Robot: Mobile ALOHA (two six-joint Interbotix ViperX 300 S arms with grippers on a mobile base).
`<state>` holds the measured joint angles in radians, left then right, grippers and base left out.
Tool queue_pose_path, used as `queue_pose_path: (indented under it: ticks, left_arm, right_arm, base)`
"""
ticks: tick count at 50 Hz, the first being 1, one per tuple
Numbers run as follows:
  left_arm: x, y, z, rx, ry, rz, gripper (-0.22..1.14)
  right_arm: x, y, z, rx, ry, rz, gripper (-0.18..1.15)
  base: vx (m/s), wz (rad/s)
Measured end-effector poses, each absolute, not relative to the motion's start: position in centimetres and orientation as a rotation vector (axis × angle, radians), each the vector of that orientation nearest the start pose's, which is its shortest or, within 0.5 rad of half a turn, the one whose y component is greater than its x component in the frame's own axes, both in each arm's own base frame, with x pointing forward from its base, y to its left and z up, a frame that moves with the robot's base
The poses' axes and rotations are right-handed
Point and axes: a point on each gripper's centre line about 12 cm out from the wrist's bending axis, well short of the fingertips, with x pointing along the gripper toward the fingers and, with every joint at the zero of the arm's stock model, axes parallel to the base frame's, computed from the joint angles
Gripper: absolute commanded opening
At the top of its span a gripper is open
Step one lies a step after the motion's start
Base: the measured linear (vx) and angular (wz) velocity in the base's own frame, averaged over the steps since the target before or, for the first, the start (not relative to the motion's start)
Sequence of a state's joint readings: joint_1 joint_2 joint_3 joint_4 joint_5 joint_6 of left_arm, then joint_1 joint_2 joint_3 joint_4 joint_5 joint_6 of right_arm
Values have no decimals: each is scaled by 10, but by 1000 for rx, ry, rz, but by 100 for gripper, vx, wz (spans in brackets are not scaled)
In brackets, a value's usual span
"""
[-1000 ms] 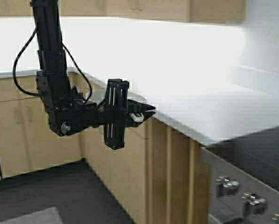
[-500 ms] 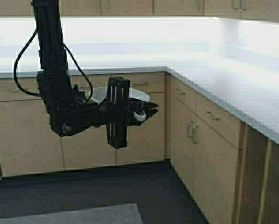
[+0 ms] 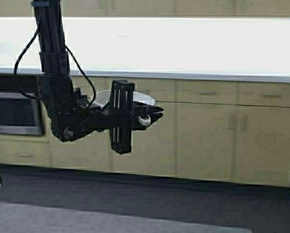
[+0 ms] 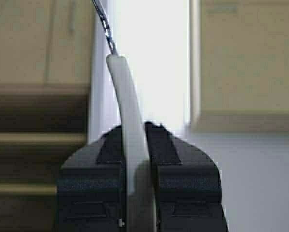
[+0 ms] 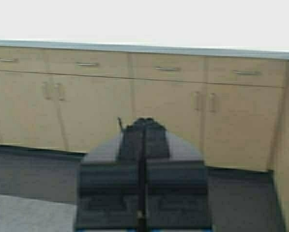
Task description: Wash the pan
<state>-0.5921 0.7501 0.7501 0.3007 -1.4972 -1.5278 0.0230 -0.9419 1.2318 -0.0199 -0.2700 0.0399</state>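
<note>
Cabinets [image 3: 208,131] are filling the background under a bright surface [image 3: 183,48]. The left tool [image 4: 137,145] is clamping the pan [image 3: 127,99] by its handle, mid-air — carrying step; next, finding a sink. The right tool [image 5: 144,125] is pressed together — empty.

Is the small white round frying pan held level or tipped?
Roughly level. The small white round frying pan sits rim-up behind the left gripper, whose fingers clamp its pale handle.
</note>
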Motion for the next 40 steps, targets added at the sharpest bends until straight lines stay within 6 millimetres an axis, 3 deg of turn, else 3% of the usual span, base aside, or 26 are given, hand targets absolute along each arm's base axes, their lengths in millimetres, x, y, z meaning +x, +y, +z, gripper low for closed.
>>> queue_pose_path:
  ticks: [16,40]
  left_arm:
    - [300,-238,6,-1399,663,-694,2]
    - [299,-241,8,-1397,664,-709,2]
  right_arm:
    - [197,6,265,19,13,30,7]
    - [201,6,259,14,43,30,7]
  base:
    - [14,80]
    - [14,64]
